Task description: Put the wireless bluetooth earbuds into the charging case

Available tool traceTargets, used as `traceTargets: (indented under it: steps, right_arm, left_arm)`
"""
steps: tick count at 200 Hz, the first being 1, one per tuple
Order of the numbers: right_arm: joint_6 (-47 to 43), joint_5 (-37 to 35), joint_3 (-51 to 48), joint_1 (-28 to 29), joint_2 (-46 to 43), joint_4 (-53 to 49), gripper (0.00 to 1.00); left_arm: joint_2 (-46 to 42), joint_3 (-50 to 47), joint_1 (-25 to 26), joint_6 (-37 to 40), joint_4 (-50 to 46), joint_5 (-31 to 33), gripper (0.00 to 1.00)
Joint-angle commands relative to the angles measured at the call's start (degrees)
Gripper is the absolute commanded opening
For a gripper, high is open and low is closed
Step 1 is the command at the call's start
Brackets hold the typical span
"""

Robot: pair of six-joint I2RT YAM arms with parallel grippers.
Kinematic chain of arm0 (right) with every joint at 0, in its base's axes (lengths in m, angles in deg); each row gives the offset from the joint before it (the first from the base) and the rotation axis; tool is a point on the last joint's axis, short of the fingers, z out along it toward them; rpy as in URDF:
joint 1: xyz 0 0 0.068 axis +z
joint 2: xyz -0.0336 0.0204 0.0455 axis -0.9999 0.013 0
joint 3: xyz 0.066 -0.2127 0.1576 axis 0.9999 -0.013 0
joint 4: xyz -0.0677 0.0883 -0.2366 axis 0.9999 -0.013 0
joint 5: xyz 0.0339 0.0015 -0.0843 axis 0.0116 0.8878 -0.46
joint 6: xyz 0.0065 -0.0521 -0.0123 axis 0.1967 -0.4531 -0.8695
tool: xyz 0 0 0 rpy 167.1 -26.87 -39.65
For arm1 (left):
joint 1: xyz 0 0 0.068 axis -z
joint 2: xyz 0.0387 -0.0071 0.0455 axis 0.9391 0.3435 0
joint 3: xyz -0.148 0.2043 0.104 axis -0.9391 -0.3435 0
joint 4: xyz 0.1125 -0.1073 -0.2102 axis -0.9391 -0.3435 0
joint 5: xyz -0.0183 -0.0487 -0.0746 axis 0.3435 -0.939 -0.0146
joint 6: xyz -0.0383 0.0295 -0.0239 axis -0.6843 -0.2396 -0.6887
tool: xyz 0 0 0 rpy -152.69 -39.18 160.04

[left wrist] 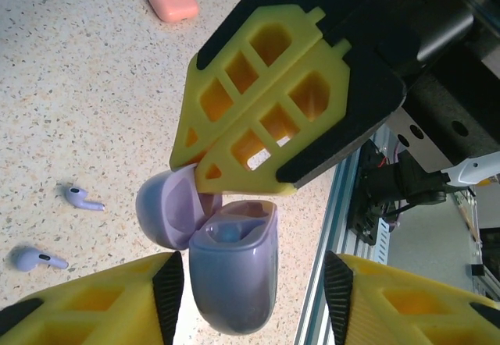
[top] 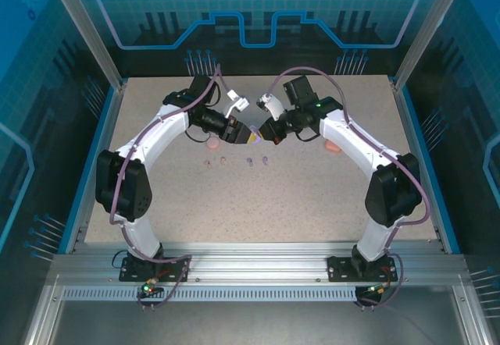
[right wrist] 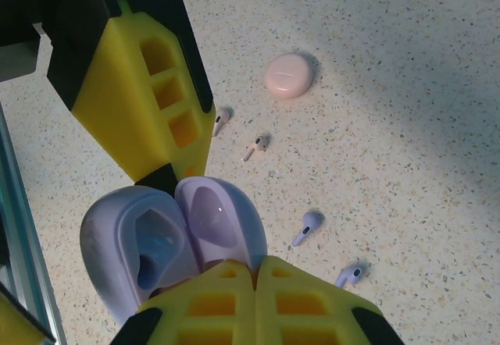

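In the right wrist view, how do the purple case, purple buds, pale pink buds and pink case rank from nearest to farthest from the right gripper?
1. purple case, open, its lid pinched by the right gripper.
2. purple buds, on the table to the right.
3. pale pink buds, farther up, near the middle.
4. pink case, farthest, toward the top.

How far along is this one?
Done: the purple case is open. In hand: the right gripper pinches its lid while the left gripper straddles the case, jaws not clamped. Left: the two purple earbuds and two pink earbuds lie on the table, none seated; the pink case and coral case sit shut.
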Motion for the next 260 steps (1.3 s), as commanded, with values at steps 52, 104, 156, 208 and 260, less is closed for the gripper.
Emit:
traceTargets:
  steps: [52,104,156,208,260]
  right_arm:
    - [-0.73,0.38,2.16,0.92,0.39,-0.8,0.0]
    - [-0.2,0.53,2.37,1.0,0.44,-0.41,0.0]
    - [-0.03,0.33,2.34,1.19,0.47,-0.23,0.0]
    - [0.7,-0.33,2.29,1.18,0.49,0.47,0.0]
    - [7.37,1.33,0.89,-2.4,-2.55,3.51,0.26]
  left_arm:
    - [1.28,1.57,0.24,1.47,-1.18,-3.22,0.42]
    - [1.77,1.17,0.24,1.22,-0.75,-3.57,0.4]
    - [1.69,0.36,0.3,0.14,1.2,-4.21,0.26]
    - [1.23,-0.73,0.21,-0.17,1.94,-4.02,0.11]
    - [-3.89,-8.4,-0.32,-5.49,13.03,-1.89,0.0]
